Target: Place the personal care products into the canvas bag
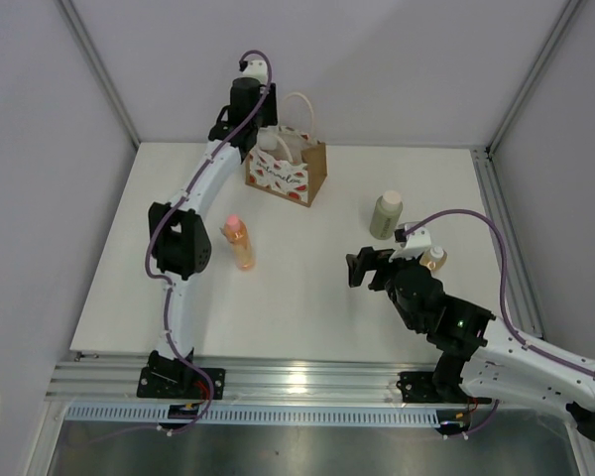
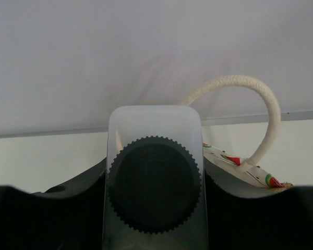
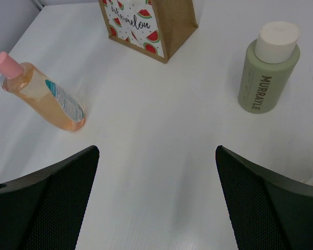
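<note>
- Top view: the left gripper [image 1: 264,109] hangs over the canvas bag [image 1: 290,171], placed for a drop, I judge. The peach bottle [image 1: 240,243], olive bottle [image 1: 386,214] and amber bottle [image 1: 433,258] sit nearer than the bag.
- Left wrist: its fingers pinch the black-lidded jar [image 2: 154,192], just beside the bag's handle [image 2: 261,104].
- Right wrist: the right gripper [image 3: 156,151] is spread and empty, facing the bag, with the olive bottle closest.

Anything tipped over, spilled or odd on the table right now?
No: the peach bottle stands upright left of centre, cap on, no spill visible. The olive bottle stands upright; the left gripper holds the jar.
</note>
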Motion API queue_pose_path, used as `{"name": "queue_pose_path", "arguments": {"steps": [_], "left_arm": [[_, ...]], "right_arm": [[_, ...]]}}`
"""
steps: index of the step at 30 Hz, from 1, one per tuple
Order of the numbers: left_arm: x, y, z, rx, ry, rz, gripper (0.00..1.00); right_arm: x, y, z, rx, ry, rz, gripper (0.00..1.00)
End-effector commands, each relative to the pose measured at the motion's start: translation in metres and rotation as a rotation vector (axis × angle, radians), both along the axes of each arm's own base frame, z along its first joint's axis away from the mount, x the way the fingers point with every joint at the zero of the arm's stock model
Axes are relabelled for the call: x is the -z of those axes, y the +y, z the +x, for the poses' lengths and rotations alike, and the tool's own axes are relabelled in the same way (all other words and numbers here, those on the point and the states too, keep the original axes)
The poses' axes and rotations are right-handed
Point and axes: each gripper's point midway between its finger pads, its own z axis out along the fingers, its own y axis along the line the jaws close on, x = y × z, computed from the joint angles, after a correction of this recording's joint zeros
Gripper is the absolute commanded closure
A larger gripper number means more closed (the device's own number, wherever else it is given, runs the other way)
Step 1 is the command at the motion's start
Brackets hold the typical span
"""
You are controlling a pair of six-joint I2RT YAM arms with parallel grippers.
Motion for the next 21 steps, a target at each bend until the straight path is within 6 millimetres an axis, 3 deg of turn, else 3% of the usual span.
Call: {"name": "queue_pose_path", "arguments": {"steps": [1,7,9,10,21], "left_arm": [[-0.083,-0.002,0.004,0.017,-0.244,-0.032,1.00],[-0.065,0.001,0.002,0.020,-0.192,0.016,0.99],[-0.077,-0.006,-0.005,0.066,-0.229,-0.006,1.00],[-0.068,-0.009,-0.008,0.091,-0.219,-0.006,1.00],[-0.100,-0.034,-0.034,0.247,-0.301,-0.067,1.00]], "right_arm": [[-0.015,0.004,0.001,0.000,-0.013,0.047,0.03],[-0.014,0.004,0.002,0.002,-0.013,0.043,0.03],[-0.013,0.005,0.001,-0.002,-0.011,0.038,0.03],[-0.013,0.005,0.002,0.000,-0.012,0.038,0.03],[-0.012,0.005,0.004,0.010,-0.011,0.018,0.03]]}}
